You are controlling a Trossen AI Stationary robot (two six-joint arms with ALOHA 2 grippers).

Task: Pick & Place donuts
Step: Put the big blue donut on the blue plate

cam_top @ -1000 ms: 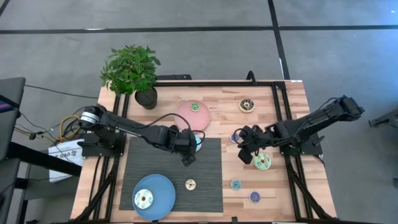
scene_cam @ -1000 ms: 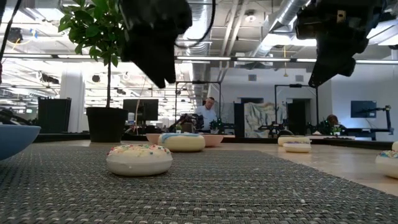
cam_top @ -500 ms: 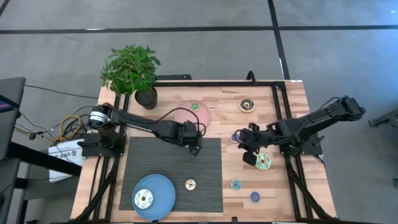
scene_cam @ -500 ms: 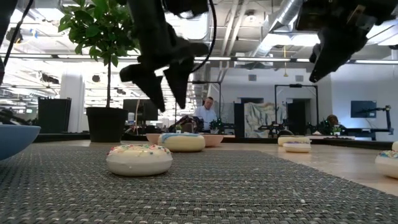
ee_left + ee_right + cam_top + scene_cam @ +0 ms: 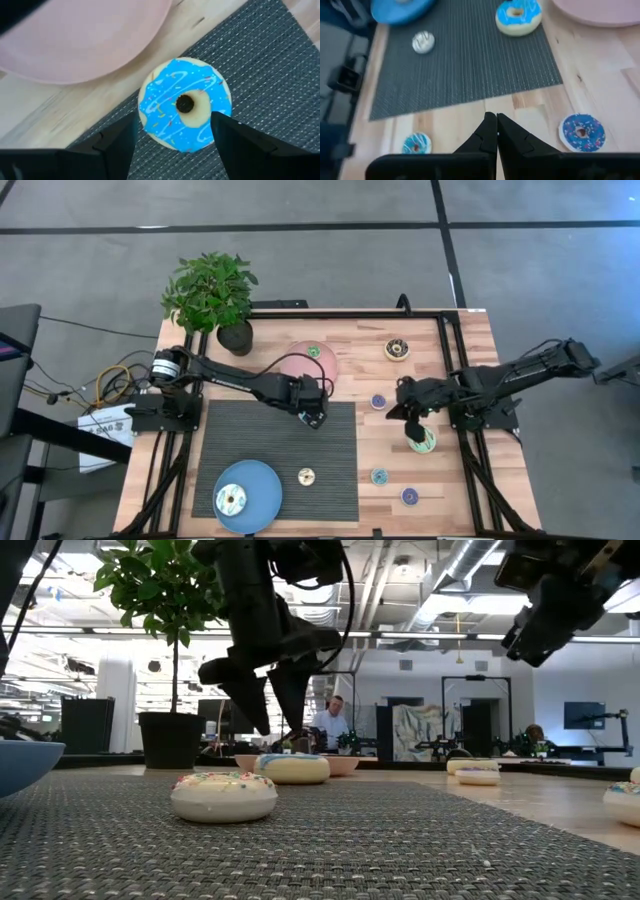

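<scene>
My left gripper (image 5: pixel 316 414) (image 5: pixel 172 145) hangs open, pointing down, just above a blue-iced donut (image 5: pixel 185 104) (image 5: pixel 292 768). That donut lies flat on the far right corner of the grey mat (image 5: pixel 280 460). One finger stands on each side of it, and the low view shows the tips clear of it. My right gripper (image 5: pixel 413 430) (image 5: pixel 495 131) is shut and empty. It hovers over the bare wood beside a pale green donut (image 5: pixel 428 442). A blue-purple donut (image 5: pixel 581 132) (image 5: pixel 379 401) lies close by.
A pink plate (image 5: pixel 300 370) holds a green donut (image 5: pixel 313 352); a blue plate (image 5: pixel 262 480) holds another donut (image 5: pixel 231 501). A cream donut (image 5: pixel 306 476) sits on the mat. Brown (image 5: pixel 398 349), teal (image 5: pixel 380 476) and purple (image 5: pixel 410 496) donuts lie on the wood. A potted plant (image 5: pixel 212 295) stands at the far left corner.
My left gripper has moved from the middle of the mat toward the far edge, over the blue donut. It has come down and its fingers have opened. My right gripper has shifted slightly toward the table's right edge and stayed shut.
</scene>
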